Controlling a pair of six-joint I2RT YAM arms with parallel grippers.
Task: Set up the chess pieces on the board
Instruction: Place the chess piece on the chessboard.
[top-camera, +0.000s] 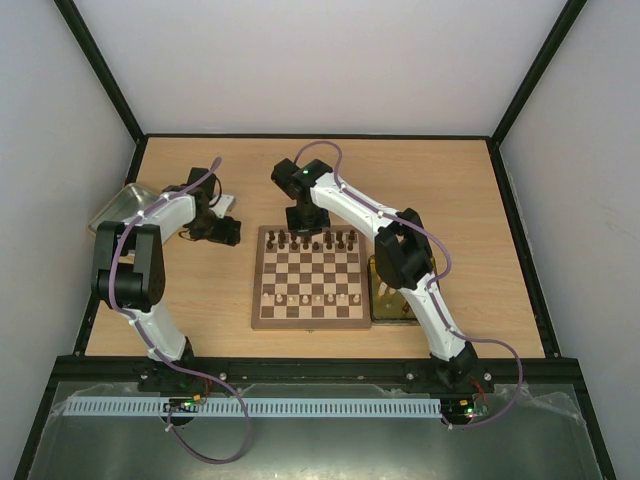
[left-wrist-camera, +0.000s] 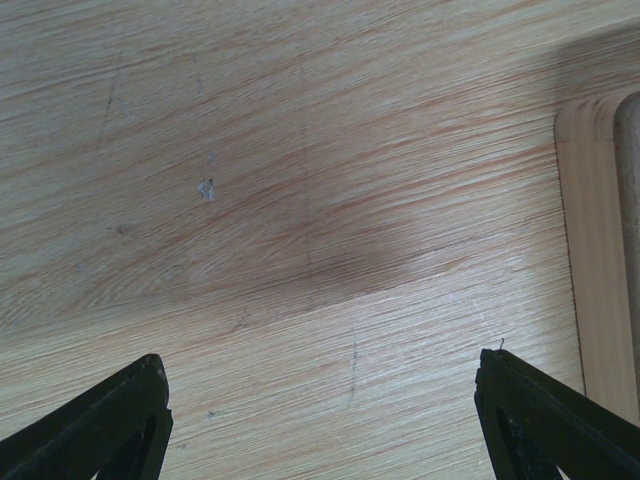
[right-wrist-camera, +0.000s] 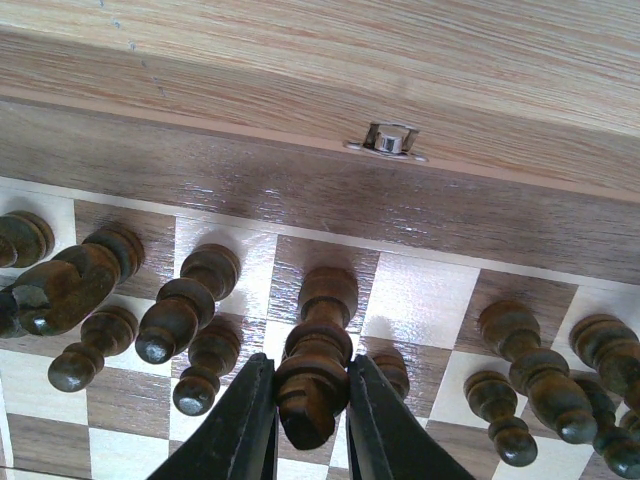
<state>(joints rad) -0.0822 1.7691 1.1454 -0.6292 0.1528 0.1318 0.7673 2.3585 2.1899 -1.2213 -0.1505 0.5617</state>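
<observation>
The board (top-camera: 310, 272) lies mid-table, with dark brown chess pieces (top-camera: 315, 240) along its two far rows and cream chess pieces (top-camera: 315, 298) near the front. In the right wrist view my right gripper (right-wrist-camera: 310, 370) is shut on the head of a tall dark piece (right-wrist-camera: 320, 330). That piece stands on a dark back-row square of the board (right-wrist-camera: 420, 300), with other dark pieces (right-wrist-camera: 190, 300) on both sides. My left gripper (left-wrist-camera: 320, 390) is open above bare table; it sits left of the board (top-camera: 232, 232), and nothing is between its fingers (left-wrist-camera: 110, 420).
A metal tray (top-camera: 120, 205) sits at the far left behind the left arm. A yellowish tray (top-camera: 392, 300) lies against the board's right side, under the right arm. A small metal latch (right-wrist-camera: 390, 140) is on the board's far edge. A pale wooden edge (left-wrist-camera: 600, 250) shows beside the left gripper.
</observation>
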